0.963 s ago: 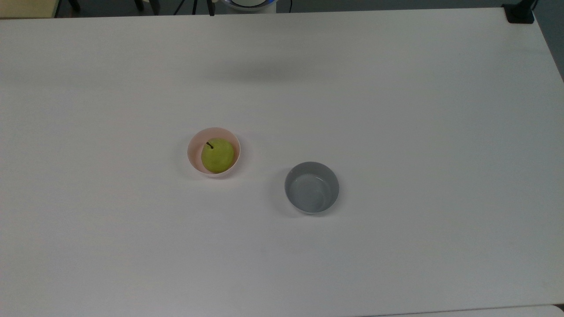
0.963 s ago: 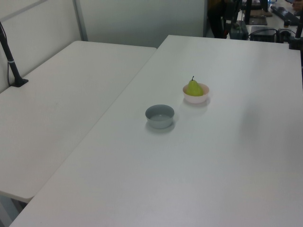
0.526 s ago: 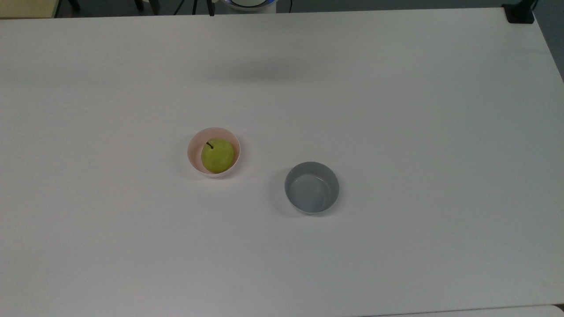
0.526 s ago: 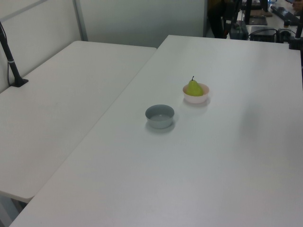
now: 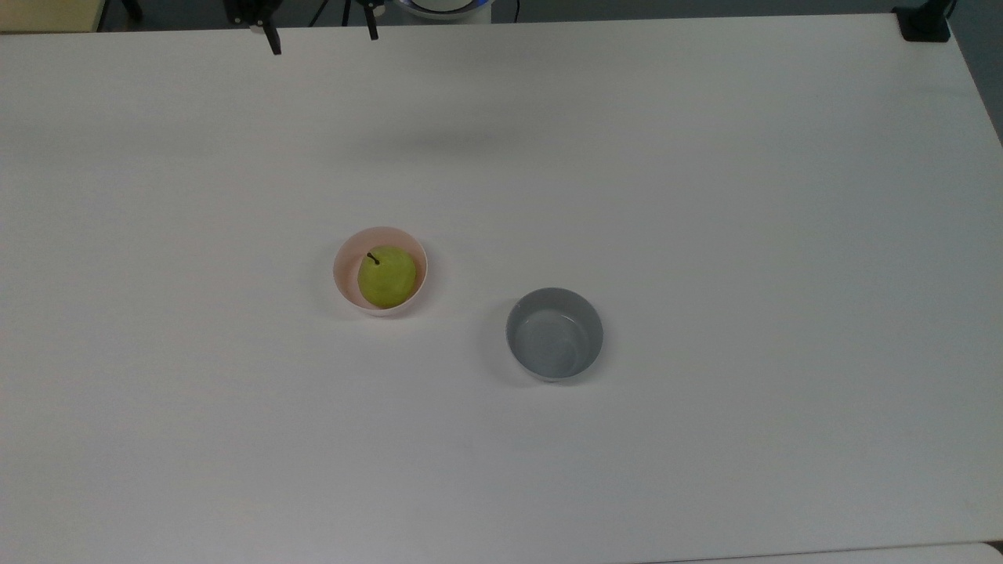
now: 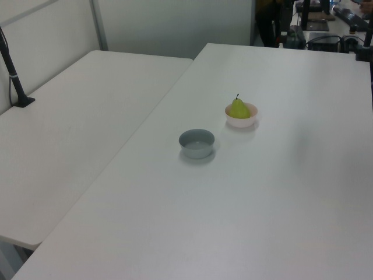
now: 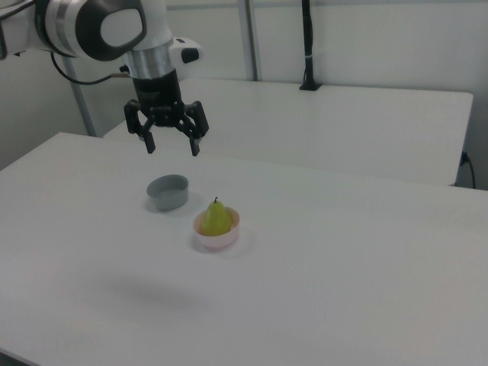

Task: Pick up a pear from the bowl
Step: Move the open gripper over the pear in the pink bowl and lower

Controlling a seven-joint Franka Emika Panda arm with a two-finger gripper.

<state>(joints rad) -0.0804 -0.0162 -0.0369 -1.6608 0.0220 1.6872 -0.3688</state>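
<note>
Pear (image 5: 386, 276), stem up, sits in the pale pink bowl (image 5: 342, 272) on our white table (image 5: 705, 196), a grey bowl (image 5: 554, 334) nearby, while our gripper (image 7: 172, 145) hangs above them with its fingers (image 7: 195, 146) spread wide, holding nothing.

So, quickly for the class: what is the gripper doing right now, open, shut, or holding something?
Gripper: open and holding nothing, hanging in the air above the table; the pear sits in the pink bowl.

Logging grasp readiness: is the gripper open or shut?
Open: in the right view the gripper hangs with both fingers spread wide, empty.
</note>
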